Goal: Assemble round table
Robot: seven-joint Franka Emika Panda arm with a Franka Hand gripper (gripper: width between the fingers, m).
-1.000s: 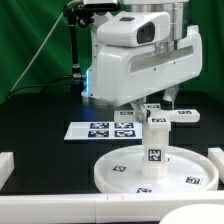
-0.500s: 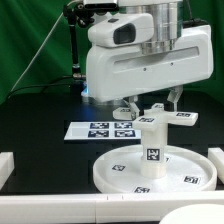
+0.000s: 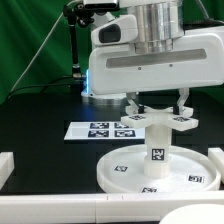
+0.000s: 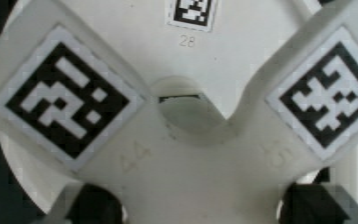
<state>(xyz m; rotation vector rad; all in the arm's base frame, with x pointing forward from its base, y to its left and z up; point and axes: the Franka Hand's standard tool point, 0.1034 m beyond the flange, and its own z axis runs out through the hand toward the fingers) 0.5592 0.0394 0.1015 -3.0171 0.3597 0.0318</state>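
The large round disc (image 3: 120, 172) lies flat at the front of the black table. The short thick leg (image 3: 156, 152) stands upright on its middle, with a tag on its side. The cross-shaped foot piece (image 3: 160, 119) sits on top of the leg. My gripper (image 3: 158, 108) comes straight down over it, one finger on each side. In the wrist view the foot piece (image 4: 179, 150) fills the frame with two tagged arms. My gripper (image 4: 197, 208) is shut on its body, the dark pads (image 4: 91, 205) pressing both sides. The leg's top is hidden under the foot.
The marker board (image 3: 100, 130) lies behind the disc toward the exterior view's left. White blocks stand at the left edge (image 3: 5, 165) and right edge (image 3: 217, 160), and a white rail (image 3: 60, 212) runs along the front. A green curtain hangs behind.
My wrist has turned about its vertical axis with the foot piece in the jaws. The foot's arms now point differently, on top of the leg. Disc and leg stay in place.
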